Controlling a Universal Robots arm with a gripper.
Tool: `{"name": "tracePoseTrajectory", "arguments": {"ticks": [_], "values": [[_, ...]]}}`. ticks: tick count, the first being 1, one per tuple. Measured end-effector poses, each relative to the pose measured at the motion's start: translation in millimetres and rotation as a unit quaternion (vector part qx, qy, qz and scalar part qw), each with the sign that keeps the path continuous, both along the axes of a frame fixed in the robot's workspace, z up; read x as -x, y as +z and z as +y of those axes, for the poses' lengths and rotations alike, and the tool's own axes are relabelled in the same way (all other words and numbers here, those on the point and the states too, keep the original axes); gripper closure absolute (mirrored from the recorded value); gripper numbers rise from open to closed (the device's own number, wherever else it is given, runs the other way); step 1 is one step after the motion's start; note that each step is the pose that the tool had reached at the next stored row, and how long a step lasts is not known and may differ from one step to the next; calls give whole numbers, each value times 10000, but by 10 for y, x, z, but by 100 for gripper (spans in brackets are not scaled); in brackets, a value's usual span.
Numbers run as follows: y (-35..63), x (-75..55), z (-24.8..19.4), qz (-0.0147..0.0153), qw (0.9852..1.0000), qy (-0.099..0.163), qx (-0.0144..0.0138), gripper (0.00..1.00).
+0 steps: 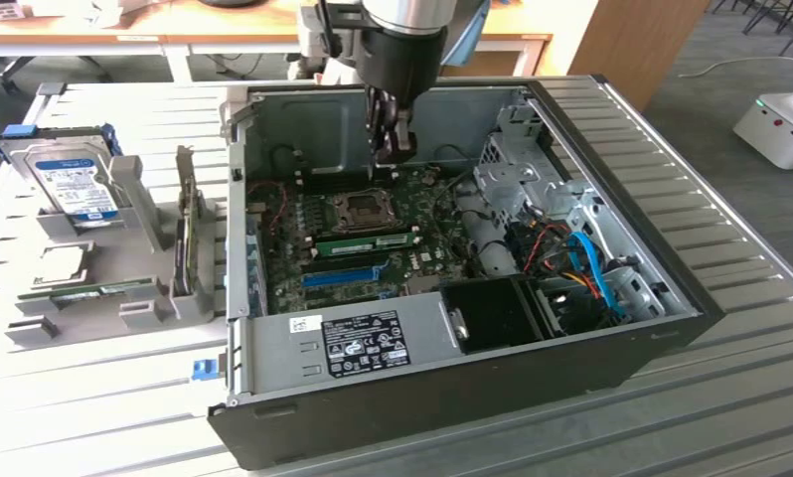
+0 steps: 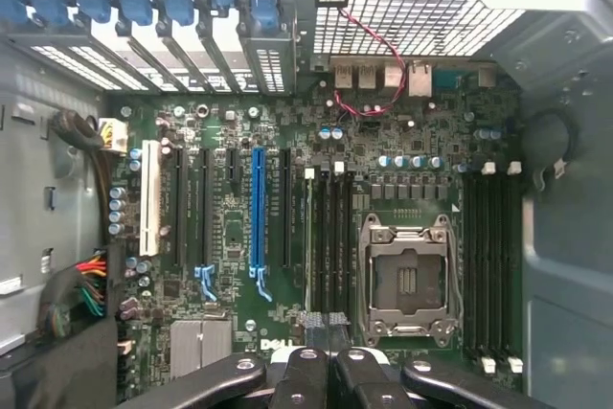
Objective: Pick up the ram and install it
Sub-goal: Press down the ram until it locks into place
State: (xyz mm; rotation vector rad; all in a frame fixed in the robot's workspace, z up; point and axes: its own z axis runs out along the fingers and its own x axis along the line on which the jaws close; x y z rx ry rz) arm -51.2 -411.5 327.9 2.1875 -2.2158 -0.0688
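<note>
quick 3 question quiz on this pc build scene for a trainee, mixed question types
1. True or false: the hard drive sits inside the computer case.
2. The pincer is: A) open outside the case, B) shut above the motherboard, C) shut on the hard drive.
3. Is a cooler fitted over the processor socket?
Key: 1 false, it stands in the rack outside the case, at the exterior view's left. 2 B. 3 no, the socket is bare.
</note>
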Motion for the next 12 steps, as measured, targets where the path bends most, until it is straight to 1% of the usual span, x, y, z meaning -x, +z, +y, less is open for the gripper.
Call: {"name": "tracePoseTrajectory", "arguments": {"ticks": [12], "values": [[161, 0, 0, 0, 10000, 0, 0, 89]]}}
